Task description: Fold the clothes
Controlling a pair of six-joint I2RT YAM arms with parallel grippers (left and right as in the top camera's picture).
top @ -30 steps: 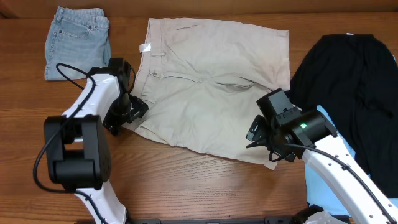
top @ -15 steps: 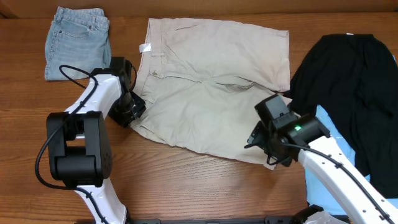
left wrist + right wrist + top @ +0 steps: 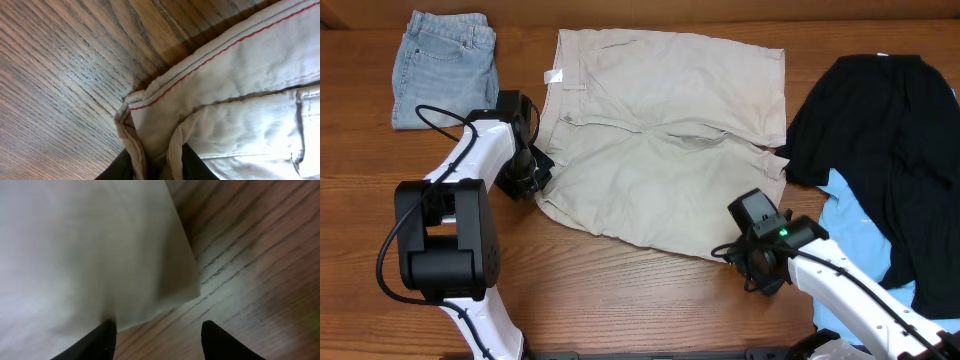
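Note:
The pale beige shorts [image 3: 660,140] lie spread flat in the middle of the table, waistband to the left. My left gripper [image 3: 532,177] sits at the waistband's near corner. In the left wrist view the gripper [image 3: 157,167] is shut on a bunched fold of the red-stitched waistband [image 3: 210,65]. My right gripper [image 3: 752,268] is at the near right hem corner. In the right wrist view it [image 3: 157,335] stands open. One of its fingers [image 3: 97,340] touches the cloth's edge [image 3: 150,280] and the other is over bare wood. Nothing is between them.
Folded pale-blue denim shorts [image 3: 445,65] lie at the back left. A black garment [image 3: 885,140] is heaped on the right, over a light-blue cloth [image 3: 860,235] that reaches the front right edge. Bare wooden tabletop [image 3: 620,300] runs along the front.
The left gripper has closed on the waistband corner. The right gripper has moved toward the front edge, off the shorts to their hem corner, and its jaws have narrowed.

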